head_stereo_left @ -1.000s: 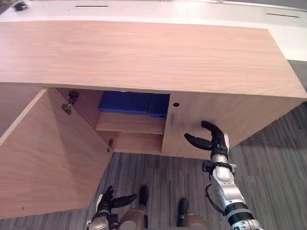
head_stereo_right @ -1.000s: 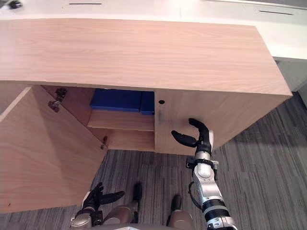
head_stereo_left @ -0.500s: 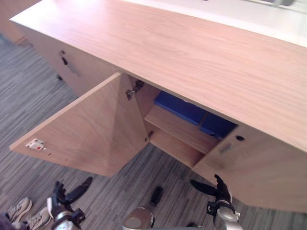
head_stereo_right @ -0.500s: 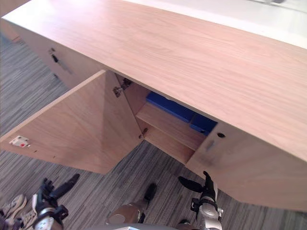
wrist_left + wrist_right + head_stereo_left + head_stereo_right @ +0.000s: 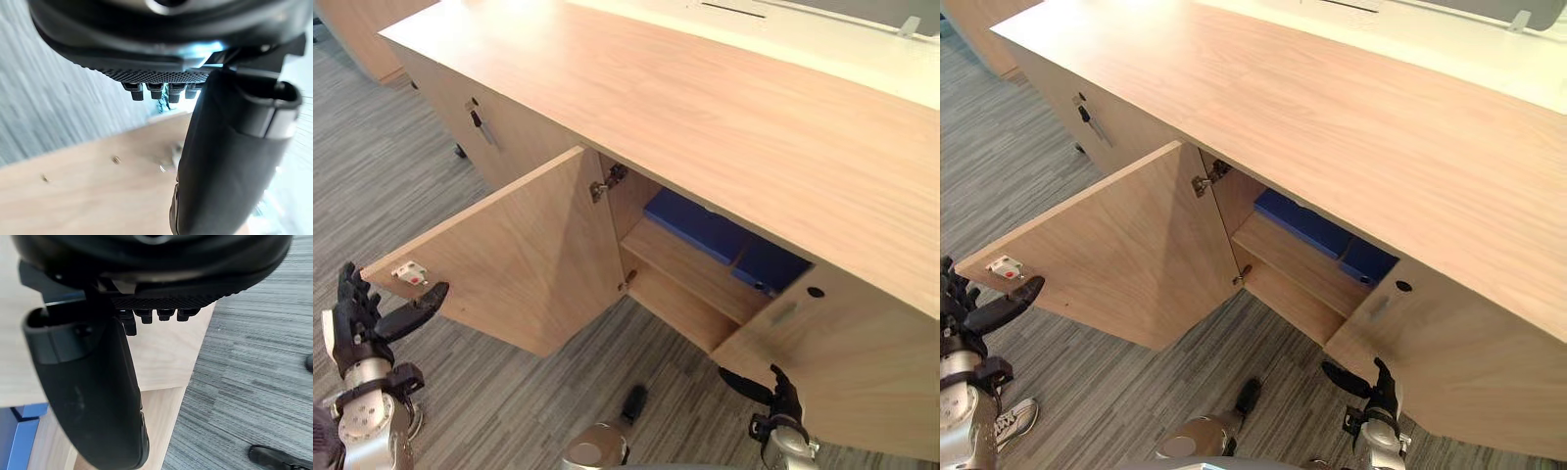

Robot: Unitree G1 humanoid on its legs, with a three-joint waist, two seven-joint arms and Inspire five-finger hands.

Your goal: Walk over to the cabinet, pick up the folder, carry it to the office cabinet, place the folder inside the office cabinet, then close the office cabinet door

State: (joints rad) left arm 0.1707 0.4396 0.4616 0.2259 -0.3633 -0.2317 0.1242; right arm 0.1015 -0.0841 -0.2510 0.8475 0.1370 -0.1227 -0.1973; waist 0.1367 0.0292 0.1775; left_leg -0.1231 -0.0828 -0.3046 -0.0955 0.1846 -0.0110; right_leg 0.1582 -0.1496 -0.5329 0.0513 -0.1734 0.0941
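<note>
Wooden door (image 5: 519, 259) looks stiff but free-swinging, so I'd push near its outer edge with my open left robot hand (image 5: 354, 318); right robot hand (image 5: 773, 397) is open too.

Grey striped carpet (image 5: 382, 166) underfoot; white sneaker (image 5: 1013, 416) on it, lower left; white counter (image 5: 842, 44) along far side.

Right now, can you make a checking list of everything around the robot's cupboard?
Surface: wooden cabinet top, light wood.
Job's things: two blue folders lying on the shelf inside; cabinet door wide open.
Clutter: nothing seen.
Hands: left hand open, by the open door's outer edge; right hand open, low in front of the shut door.
Cables: nothing seen.
Surroundings: grey striped carpet; a person's shoe on it.
</note>
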